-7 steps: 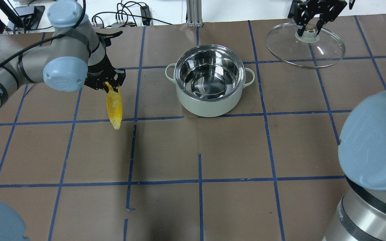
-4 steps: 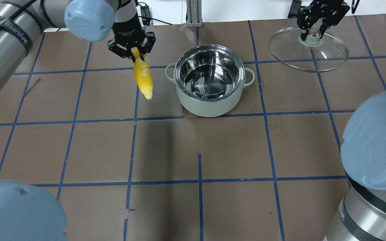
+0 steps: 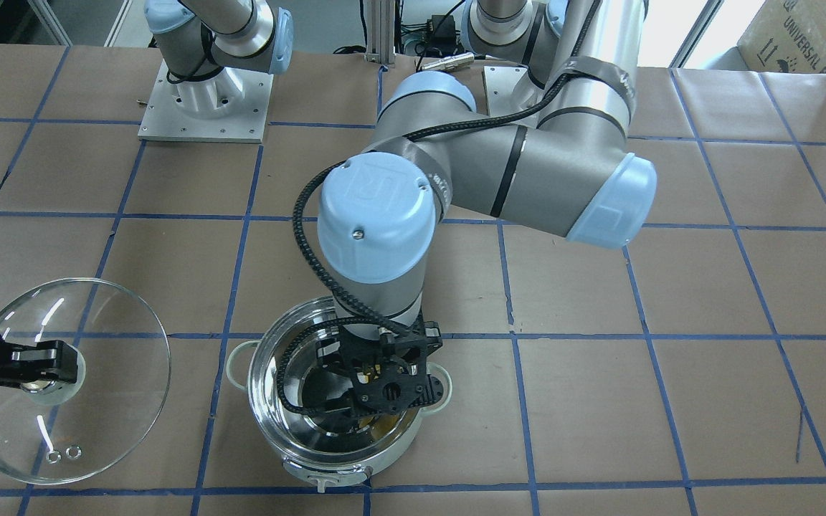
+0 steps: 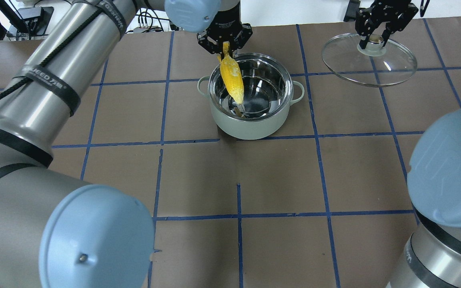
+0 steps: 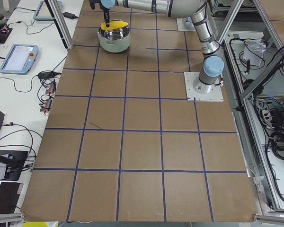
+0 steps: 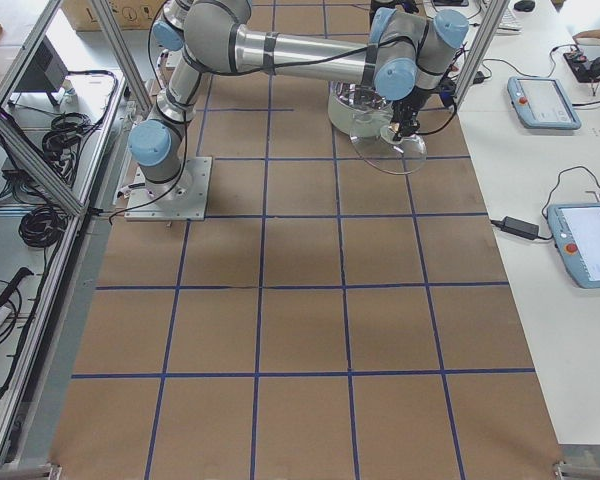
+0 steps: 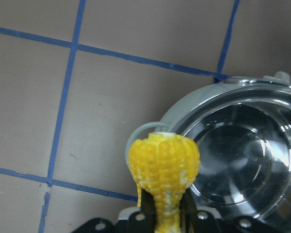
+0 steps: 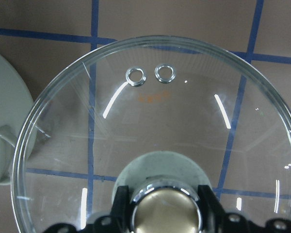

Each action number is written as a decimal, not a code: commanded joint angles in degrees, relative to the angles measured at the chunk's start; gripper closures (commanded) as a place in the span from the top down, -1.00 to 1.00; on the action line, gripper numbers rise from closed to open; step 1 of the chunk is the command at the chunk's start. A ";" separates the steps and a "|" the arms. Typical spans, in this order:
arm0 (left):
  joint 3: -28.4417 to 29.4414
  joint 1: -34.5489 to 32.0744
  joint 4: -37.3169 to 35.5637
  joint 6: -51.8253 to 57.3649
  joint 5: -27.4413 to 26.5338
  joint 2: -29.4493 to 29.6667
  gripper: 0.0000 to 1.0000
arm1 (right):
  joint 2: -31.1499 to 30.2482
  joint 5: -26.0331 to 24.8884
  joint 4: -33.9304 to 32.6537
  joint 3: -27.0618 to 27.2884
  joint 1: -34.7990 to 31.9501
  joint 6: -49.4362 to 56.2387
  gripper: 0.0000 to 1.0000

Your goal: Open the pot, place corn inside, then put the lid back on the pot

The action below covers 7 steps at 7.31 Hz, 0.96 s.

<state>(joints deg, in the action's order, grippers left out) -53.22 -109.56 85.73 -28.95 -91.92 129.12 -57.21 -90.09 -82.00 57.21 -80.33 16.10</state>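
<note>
The left end effector [image 4: 224,43] is clamped on the corn [image 4: 231,78], which hangs tip-down over the open pot [image 4: 250,122]. The right end effector [image 4: 371,35] is clamped on the knob of the lid [image 4: 392,66], apart from the pot.

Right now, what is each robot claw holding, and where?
The left gripper holds the yellow corn cob by its top end; the right gripper holds the clear glass lid by its shiny knob.

arm tubes [image 4: 50,84]: silver | joint caps [image 3: 376,208]: pale blue | cable [image 3: 296,215]: black | left claw [image 4: 225,45]: black
</note>
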 commanded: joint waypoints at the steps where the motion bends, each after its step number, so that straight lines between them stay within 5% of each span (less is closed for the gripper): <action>1: 0.66 -1.97 -1.78 3.69 -0.19 2.62 -0.76 | 0.00 0.00 0.00 0.01 0.00 -0.01 -0.69; 6: -0.13 -1.97 -7.73 7.58 -0.28 5.35 -0.72 | -0.70 0.00 0.18 0.01 -0.26 -0.36 -0.69; 7: 0.04 -1.89 -8.46 7.59 -0.37 5.44 -0.48 | -0.71 0.00 0.18 0.01 -0.27 -0.36 -0.69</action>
<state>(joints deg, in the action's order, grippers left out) -53.23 -111.52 79.03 -21.76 -92.21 134.16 -57.77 -90.07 -81.85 57.20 -80.56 15.78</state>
